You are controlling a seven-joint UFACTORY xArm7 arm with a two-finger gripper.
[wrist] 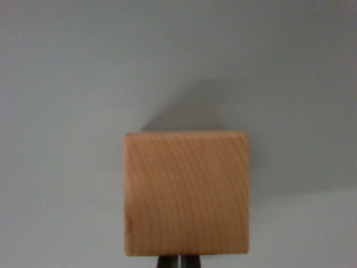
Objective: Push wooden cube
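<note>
A light wooden cube (186, 192) with curved grain fills the lower middle of the wrist view, resting on a plain grey-white surface (67, 111). Just below its bottom edge, at the frame's lower border, the dark tips of my gripper (178, 262) show with only a thin bright slit between them, so the fingers look shut. They sit right against the cube's near face, centred on it. Nothing is held between them. The rest of the gripper is out of the frame.
The cube casts a soft shadow (195, 109) up and to the wrist view's right. A broader dim band (312, 167) lies across the surface on the right side. Nothing else is in view.
</note>
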